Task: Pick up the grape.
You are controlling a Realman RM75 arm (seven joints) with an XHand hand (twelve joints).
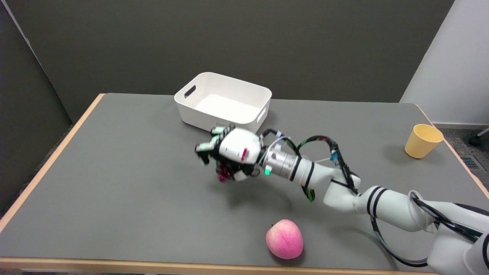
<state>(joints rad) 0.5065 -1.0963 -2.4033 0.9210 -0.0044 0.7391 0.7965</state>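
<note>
Curling its fingers [225,173] round the dark-red grape [222,176], right hand [233,154] hangs above the bench [126,172]; grape probably light, soft, slippery, so cup gently underneath.

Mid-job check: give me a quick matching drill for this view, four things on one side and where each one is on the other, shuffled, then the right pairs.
Things:
1. white bin
2. yellow cup
3. peach
4. grape

Places:
A. near edge of the table, in front of the arm
B. in the right hand, raised over the table's middle
C. far side of the table, behind the hand
D. right edge of the table

Pairs: 1-C, 2-D, 3-A, 4-B
</note>
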